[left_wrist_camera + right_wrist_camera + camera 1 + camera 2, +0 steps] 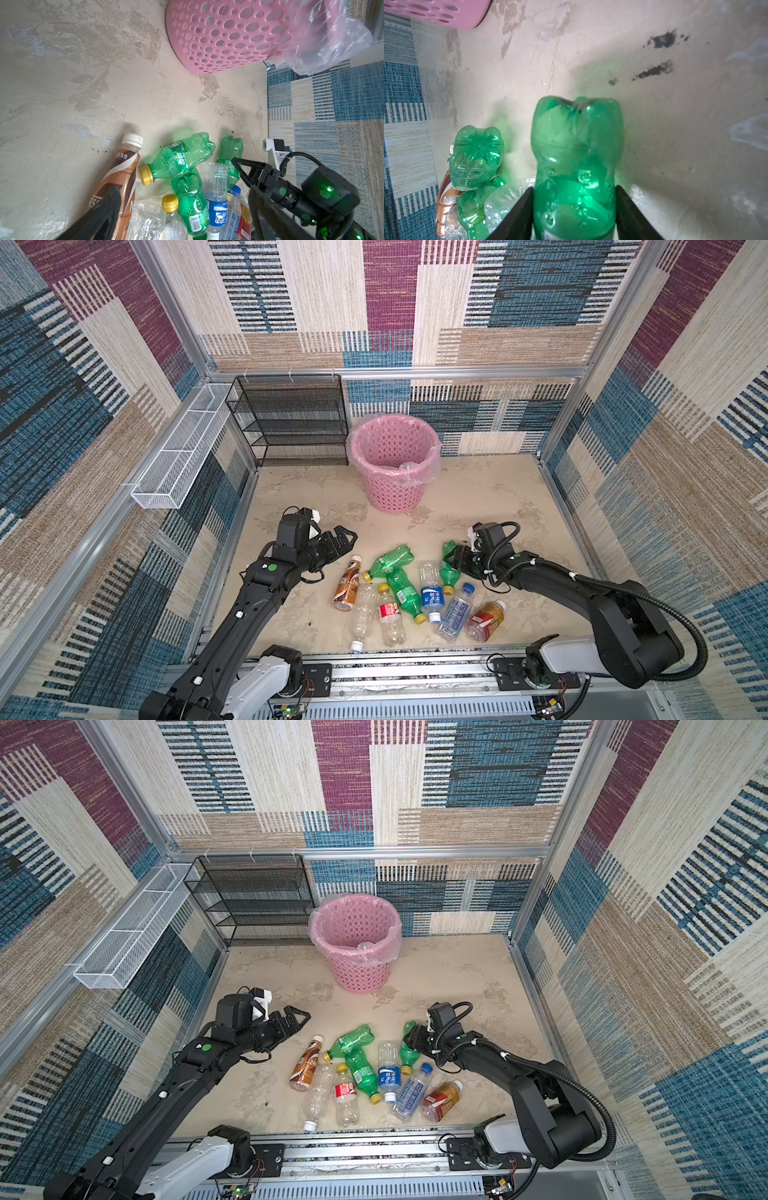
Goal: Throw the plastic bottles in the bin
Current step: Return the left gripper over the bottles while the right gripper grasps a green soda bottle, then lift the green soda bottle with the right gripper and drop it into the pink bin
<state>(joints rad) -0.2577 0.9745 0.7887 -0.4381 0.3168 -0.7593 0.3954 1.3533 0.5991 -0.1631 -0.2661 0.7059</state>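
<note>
Several plastic bottles lie in a heap on the floor in both top views: a brown one (348, 583), two green ones (390, 560) (405, 593), a blue-labelled one (431, 593), a red-labelled one (390, 614) and an amber one (486, 620). My right gripper (451, 562) (574, 188) is shut on a third green bottle (575, 155) at the heap's right edge, with a finger pressed on each side. My left gripper (347, 537) (185, 191) hangs open above the heap's left end and holds nothing. The pink bin (395, 489) (228, 41) stands upright behind the heap.
A black mesh shelf rack (291, 418) stands against the back wall, left of the bin. A long white wire basket (183, 448) hangs on the left wall. The arms' rail (415, 672) runs along the front edge. Patterned walls close in three sides.
</note>
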